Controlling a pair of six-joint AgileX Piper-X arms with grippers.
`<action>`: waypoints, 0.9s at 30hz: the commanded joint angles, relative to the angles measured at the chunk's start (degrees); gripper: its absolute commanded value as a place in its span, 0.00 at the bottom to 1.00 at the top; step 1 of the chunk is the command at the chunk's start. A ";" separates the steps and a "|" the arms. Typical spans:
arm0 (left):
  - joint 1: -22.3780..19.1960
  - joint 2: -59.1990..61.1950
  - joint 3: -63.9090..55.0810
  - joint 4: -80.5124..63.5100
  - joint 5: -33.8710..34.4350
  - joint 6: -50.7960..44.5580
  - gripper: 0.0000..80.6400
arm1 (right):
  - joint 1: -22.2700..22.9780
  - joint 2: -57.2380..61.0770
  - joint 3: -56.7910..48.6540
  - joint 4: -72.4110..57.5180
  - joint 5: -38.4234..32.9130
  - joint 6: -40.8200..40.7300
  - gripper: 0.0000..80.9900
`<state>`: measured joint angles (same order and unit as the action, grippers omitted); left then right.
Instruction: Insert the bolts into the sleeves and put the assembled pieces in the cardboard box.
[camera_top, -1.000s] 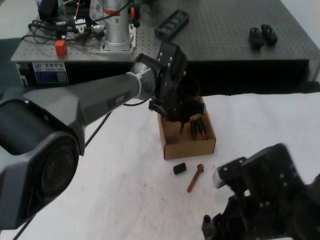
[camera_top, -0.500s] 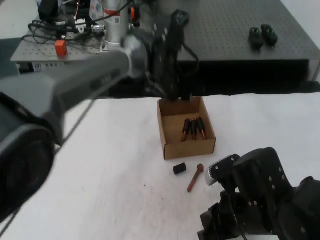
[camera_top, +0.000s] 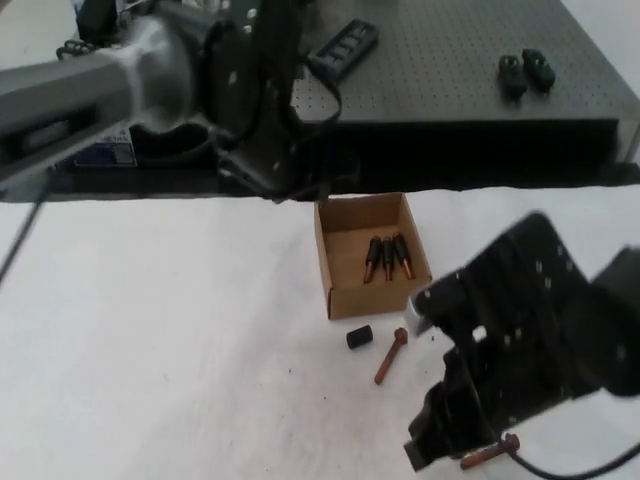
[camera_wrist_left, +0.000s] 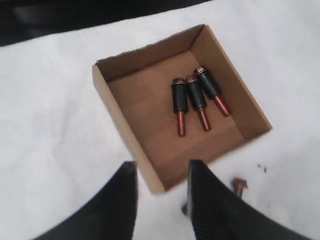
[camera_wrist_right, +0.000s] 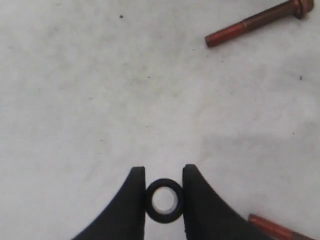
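One cardboard box (camera_wrist_left: 145, 52): the left gripper (camera_wrist_left: 161, 172) hangs over its near wall, fingers apart and empty; a descent could clip and shove it.
Right gripper (camera_wrist_right: 163, 175): fingers pinch a black sleeve (camera_wrist_right: 163, 217) by its sides, bore showing; it may twist, so the bolt (camera_wrist_right: 255, 22) nearby could jam.
Finished pieces (camera_wrist_left: 196, 95): three, side by side in the box, copper shanks protruding.
Loose sleeve (camera_top: 359, 337): short, black, on the cloth (camera_top: 200, 350) just outside the box.
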<state>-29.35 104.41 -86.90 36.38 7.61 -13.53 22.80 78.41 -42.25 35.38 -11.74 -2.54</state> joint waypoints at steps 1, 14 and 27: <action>0.00 -11.44 11.08 -3.98 -1.04 0.69 0.31 | 0.05 -0.15 -2.48 2.61 -4.05 2.08 0.04; 0.00 -33.10 29.92 -3.46 -2.73 0.26 0.31 | 4.63 15.18 -5.70 -12.16 -18.85 26.13 0.04; 0.00 -36.17 32.43 -0.52 -2.73 0.71 0.31 | 4.58 15.55 -5.70 -6.02 -9.02 24.17 0.18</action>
<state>-29.35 68.70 -54.36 35.14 5.48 -13.14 27.38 93.98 -47.64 30.28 -22.05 22.26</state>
